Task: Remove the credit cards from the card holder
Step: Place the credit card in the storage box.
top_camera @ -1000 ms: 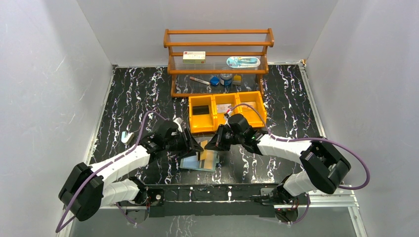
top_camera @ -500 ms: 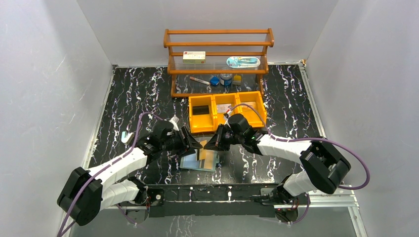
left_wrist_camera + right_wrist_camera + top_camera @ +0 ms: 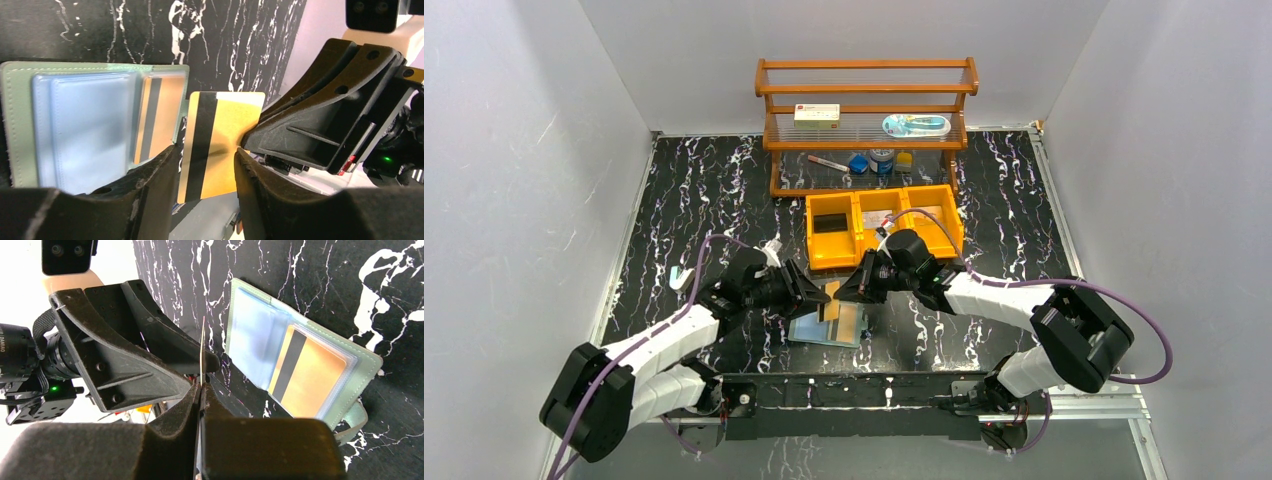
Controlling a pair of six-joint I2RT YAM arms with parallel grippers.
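The card holder (image 3: 827,328) lies open and flat on the black marbled table, sage-green with pale blue pockets (image 3: 85,125). One orange-gold credit card (image 3: 312,375) with a black stripe sits in its right pocket. A second orange-gold credit card (image 3: 220,135) is upright above the table, and my right gripper (image 3: 201,387) is shut on its edge. My left gripper (image 3: 206,152) faces it, open, one finger on each side of the card without pressing it. In the top view the two grippers meet just above the card holder, left gripper (image 3: 812,296) and right gripper (image 3: 848,292).
An orange three-compartment bin (image 3: 884,262) stands right behind the grippers. Behind it is a wooden shelf rack (image 3: 867,88) with a white red-labelled box (image 3: 816,116) and small items. A small white object (image 3: 683,278) lies by the left arm. White walls enclose the table.
The left arm has drawn back slightly to the left, its jaws widening then narrowing a little. The held card now shows between the two grippers. The right gripper has barely moved.
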